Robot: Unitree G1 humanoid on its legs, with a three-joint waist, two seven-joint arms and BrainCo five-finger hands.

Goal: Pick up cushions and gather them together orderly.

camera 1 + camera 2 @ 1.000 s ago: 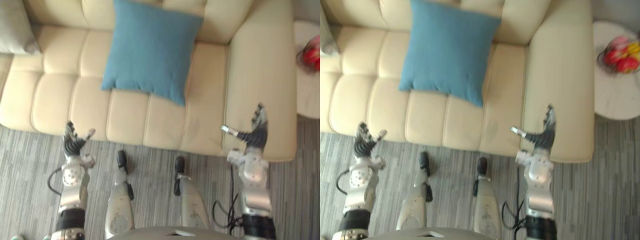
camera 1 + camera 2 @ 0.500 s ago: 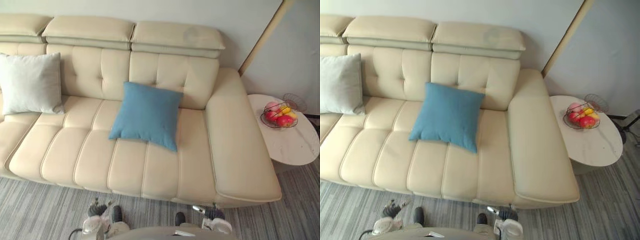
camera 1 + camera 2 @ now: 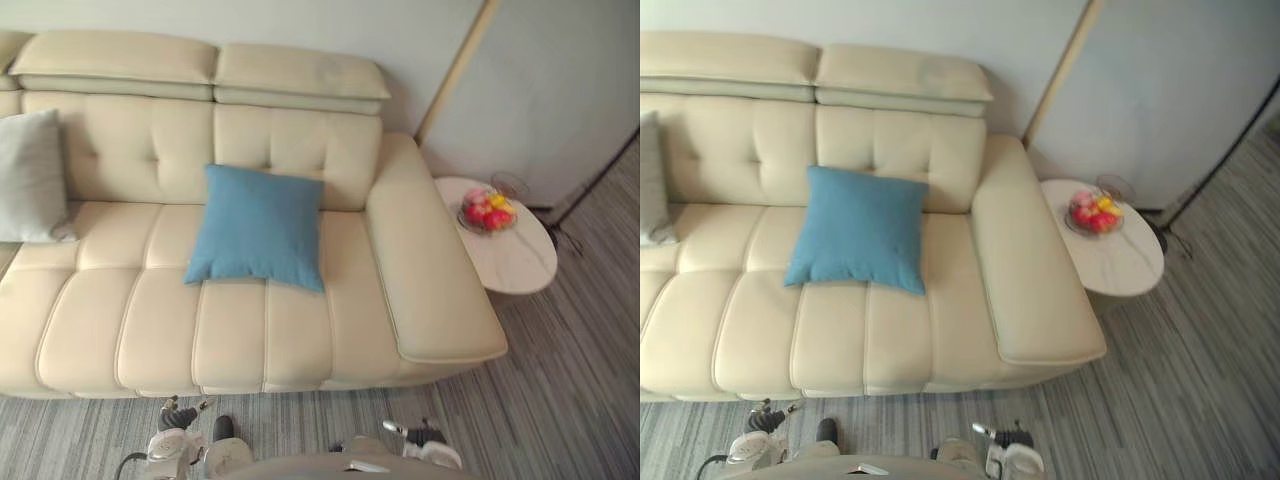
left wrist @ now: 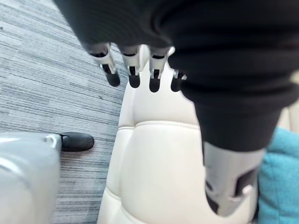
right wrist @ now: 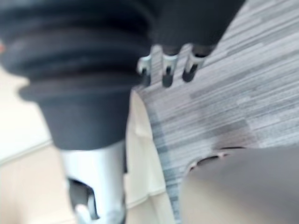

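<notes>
On cream sofa (image 3: 120, 320): one blue cushion (image 3: 258, 226), one grey cushion (image 3: 30, 178), well apart; left robot hand (image 3: 174, 418), right robot hand (image 3: 424, 436) uncurled, empty

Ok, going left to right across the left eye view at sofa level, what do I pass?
First the grey cushion → blue cushion → sofa armrest → round side table with the fruit bowl on it.
</notes>
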